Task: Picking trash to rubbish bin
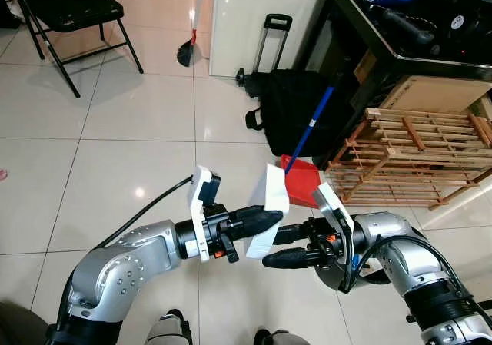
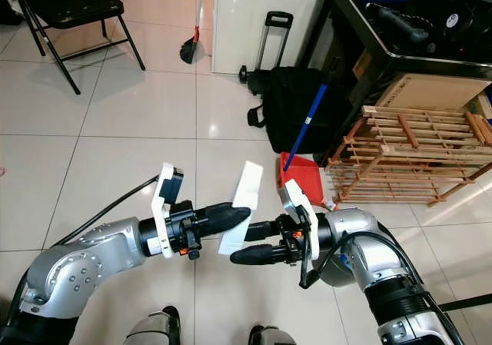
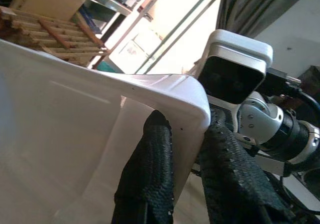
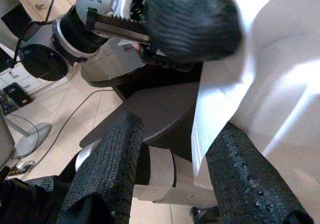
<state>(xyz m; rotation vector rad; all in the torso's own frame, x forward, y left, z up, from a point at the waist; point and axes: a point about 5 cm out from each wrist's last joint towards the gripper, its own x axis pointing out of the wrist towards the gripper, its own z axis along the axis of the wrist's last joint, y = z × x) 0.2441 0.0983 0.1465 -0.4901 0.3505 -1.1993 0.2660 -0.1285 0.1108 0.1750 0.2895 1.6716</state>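
Note:
A white, stiff piece of trash (image 1: 274, 197) hangs in the air above the tiled floor, in front of my body. My left gripper (image 1: 270, 219) is shut on its edge; in the left wrist view the two black fingers (image 3: 156, 170) pinch the white rim (image 3: 165, 87). My right gripper (image 1: 281, 245) is open just right of it and slightly lower. In the right wrist view the trash's lower edge (image 4: 210, 129) lies between the spread fingers (image 4: 107, 169), close to one of them.
A red dustpan (image 1: 302, 185) with a blue handle leans just beyond the grippers. Behind it stand a black trolley bag (image 1: 296, 114) and a wooden rack (image 1: 415, 157) under a dark table. A folding chair (image 1: 73, 7) and a broom (image 1: 188, 51) are farther back.

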